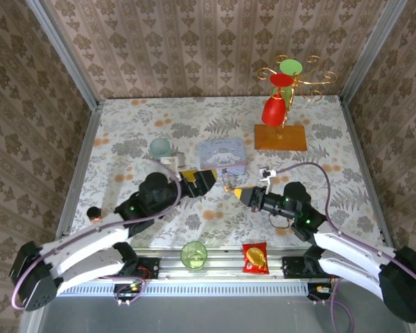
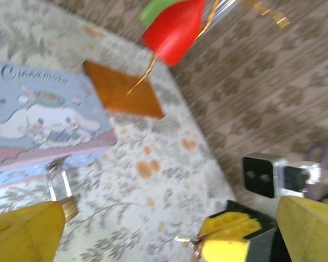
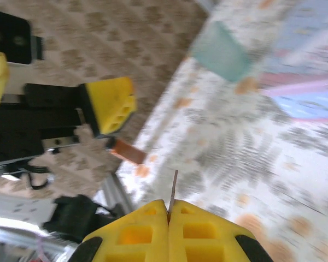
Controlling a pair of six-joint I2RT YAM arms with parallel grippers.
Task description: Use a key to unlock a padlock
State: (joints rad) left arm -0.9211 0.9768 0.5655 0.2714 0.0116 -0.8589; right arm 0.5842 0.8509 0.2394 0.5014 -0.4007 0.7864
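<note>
Padlock (image 2: 69,206) first: the little gold lock is hooked through the clasp on the front of the pale blue bunny tin (image 2: 44,120). Its thin silver shackle (image 2: 59,180) points toward the tin. It is right beside one yellow finger (image 2: 22,234) of the left gripper (image 2: 172,213), and that finger hides part of the gold body. I cannot tell if the finger is touching the lock, or if the lock is lying flat.

The left gripper's jaws are spread wide apart and hold nothing. The right gripper (image 3: 168,210) has its jaws pressed tight together, pinching the key (image 3: 174,188). A thin grey bit of the key pokes out past the tips. From above, the right gripper is near the lock, with its tip pointing at it.

The lock is only hooked on the tin's clasp, so I think the job now is to get hold of it before the key goes in. A hooked lock this small would likely shift if the key pushed on it.

To do it well, the left jaws should go on both sides of the gold body, not the shackle, and close slowly. The end with the keyhole should stay bare and face the right gripper. I cannot see the keyhole here. The key should stay where it is until the lock is held firm. Then it should come in straight and slow, lined up with the hole.
</note>
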